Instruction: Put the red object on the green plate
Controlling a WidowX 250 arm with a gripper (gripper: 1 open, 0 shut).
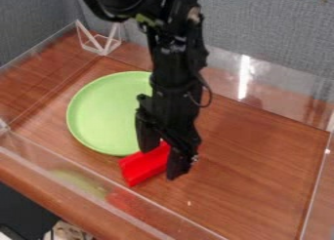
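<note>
Hand (167,152) is pointing down, fingers spread wide, straddling the red block (141,168), not gripping it. Block is lying on the wooden surface (261,176), just in front of the green plate (104,109).

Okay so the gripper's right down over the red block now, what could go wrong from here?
1. The open gripper straddles the red block near its middle, but the block may still tilt or swing when lifted.
2. The block lies right beside the green plate; a finger could nudge it against the rim before closing.
3. The clear wall stands close in front, so a dropped block might bounce against it.
</note>
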